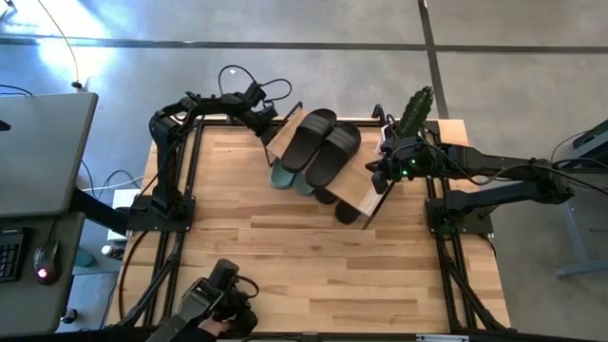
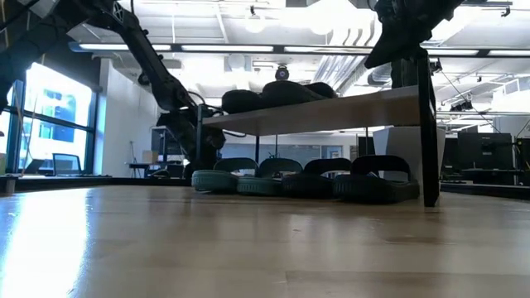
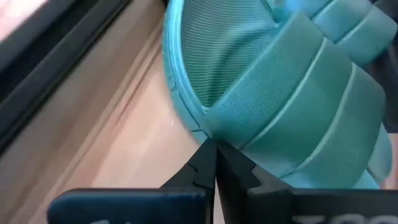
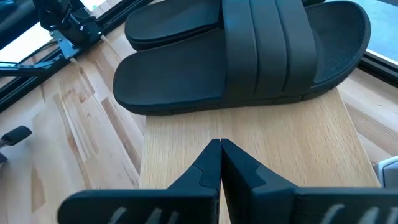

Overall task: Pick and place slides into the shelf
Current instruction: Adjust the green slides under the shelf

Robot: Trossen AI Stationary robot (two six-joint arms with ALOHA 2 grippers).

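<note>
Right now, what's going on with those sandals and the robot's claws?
Both grippers shut, empty: left gripper at green slide, right gripper over shelf. Black pair on top. Nothing blocking.

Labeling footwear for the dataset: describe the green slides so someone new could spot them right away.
Start at the small wooden shelf standing near the back of the big table. Under its plank, a row of slides sits on the tabletop; the green slides are the pair at the end nearest the left gripper. They are the only pale green ones; all the others are black.
</note>
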